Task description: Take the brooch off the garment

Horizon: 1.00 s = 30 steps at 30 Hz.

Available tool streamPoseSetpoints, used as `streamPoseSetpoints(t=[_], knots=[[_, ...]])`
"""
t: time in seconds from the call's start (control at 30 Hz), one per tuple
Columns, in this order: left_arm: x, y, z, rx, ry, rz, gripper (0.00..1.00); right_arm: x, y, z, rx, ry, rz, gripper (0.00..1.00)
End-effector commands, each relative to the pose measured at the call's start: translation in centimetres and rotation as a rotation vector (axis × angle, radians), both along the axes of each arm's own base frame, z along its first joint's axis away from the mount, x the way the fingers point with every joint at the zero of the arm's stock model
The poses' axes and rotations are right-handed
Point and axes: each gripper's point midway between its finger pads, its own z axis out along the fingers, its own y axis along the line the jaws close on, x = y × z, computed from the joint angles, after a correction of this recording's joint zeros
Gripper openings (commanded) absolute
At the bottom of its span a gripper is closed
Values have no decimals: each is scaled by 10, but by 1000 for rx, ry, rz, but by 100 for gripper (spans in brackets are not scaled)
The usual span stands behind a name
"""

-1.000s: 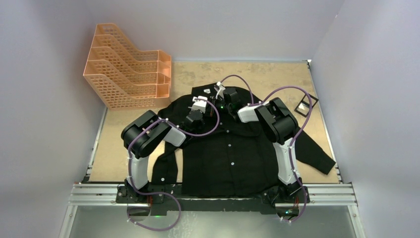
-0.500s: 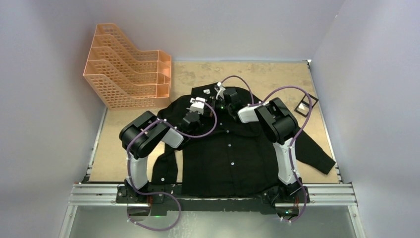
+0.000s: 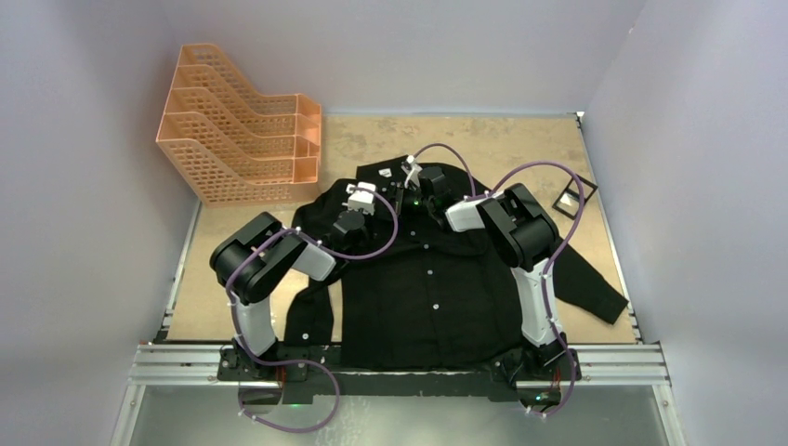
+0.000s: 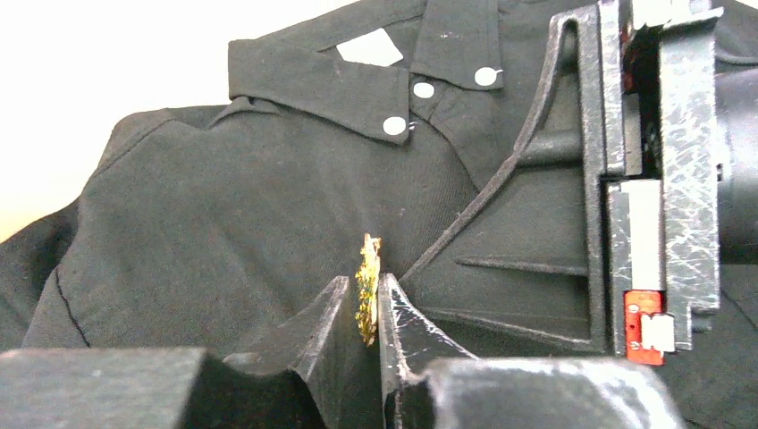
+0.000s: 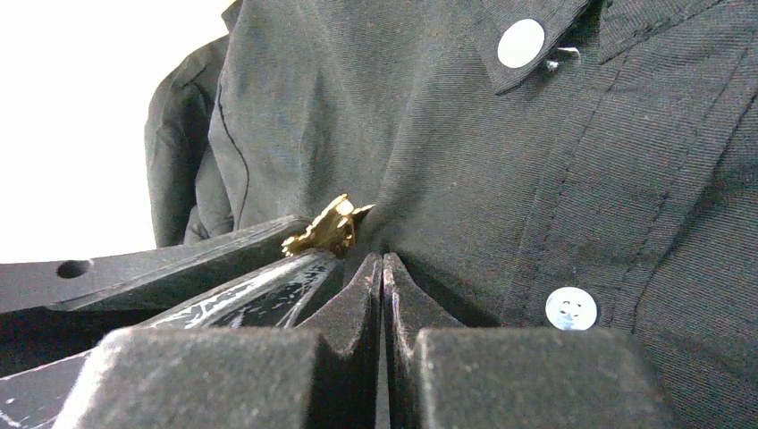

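A tan table (image 3: 520,139) fills the booth, and a black long-sleeved shirt (image 3: 437,307) lies spread flat over its near half, collar towards the far side and one sleeve trailing off to the right. An orange mesh file rack (image 3: 242,149) stands at the far left corner, right next to the shirt. A small dark square object (image 3: 569,197) lies on the table near the shirt's right shoulder. Both arms reach forward over the shirt and meet just below the collar. The left gripper (image 4: 366,308) is closed on the brooch (image 4: 367,286), a tiny golden leaf that stands on edge between its two fingertips, just above the cloth. The right gripper (image 5: 383,268) sits just beside it with its fingers pressed together, and the creases in the shirt run in towards its tips, so it appears to pinch the cloth there (the grip point itself is hidden behind the fingers). From the right wrist the brooch (image 5: 329,228) shows just left of those tips, resting against the other gripper's finger. A white label (image 4: 371,46) sits inside the collar, and small white buttons (image 5: 521,42) mark the collar point and the front placket.
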Motion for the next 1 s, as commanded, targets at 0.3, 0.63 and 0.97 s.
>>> streamPoseSetpoints(t=[0.3, 0.63, 0.97], knots=[[4, 0, 28, -55, -51, 10, 21, 4, 3, 16, 22, -61, 8, 5], [2, 0, 23, -28, -28, 0, 16, 5, 5, 22, 39, -78, 18, 5], [2, 0, 25, -9, -35, -11, 0, -1, 8, 36, 110, -90, 46, 5]])
